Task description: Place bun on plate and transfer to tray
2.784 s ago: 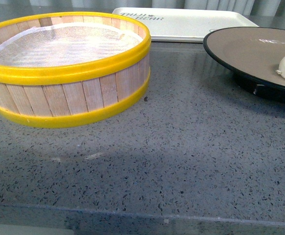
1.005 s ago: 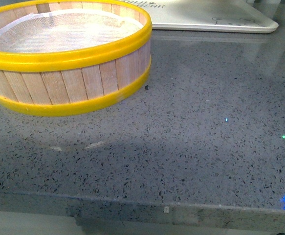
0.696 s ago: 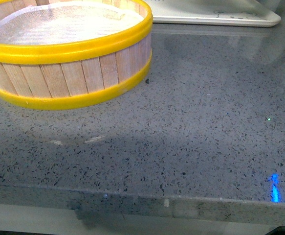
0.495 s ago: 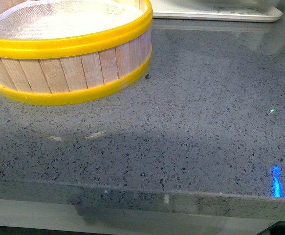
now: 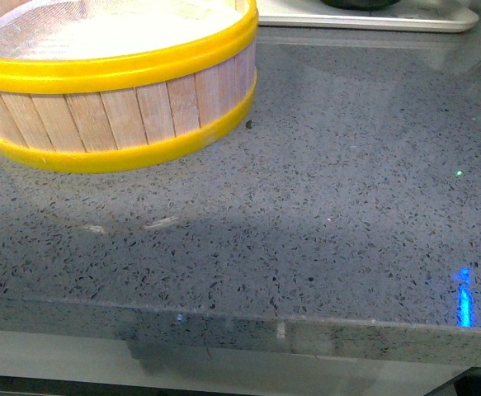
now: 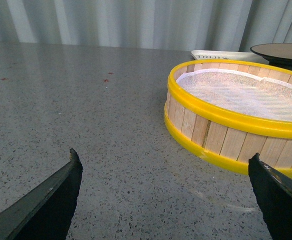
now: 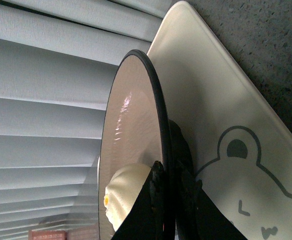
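Speckled grey countertop (image 5: 323, 190), steamer basket (image 5: 116, 91) upper left. Right gripper (image 7: 168, 200) clenches the plate (image 7: 130, 145) rim over the tray (image 7: 221, 125) — bun (image 7: 123, 192) aboard. Left gripper (image 6: 166, 200) gapes, empty. Risk — tilting could roll the bun off.

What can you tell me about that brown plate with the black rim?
The plate is round and shallow, with a matte brown-grey face, a thin black rim and a black foot. The right gripper pinches its rim, holding it over the white tray; whether it touches the tray is unclear. A white bun sits on its face beside the fingers.
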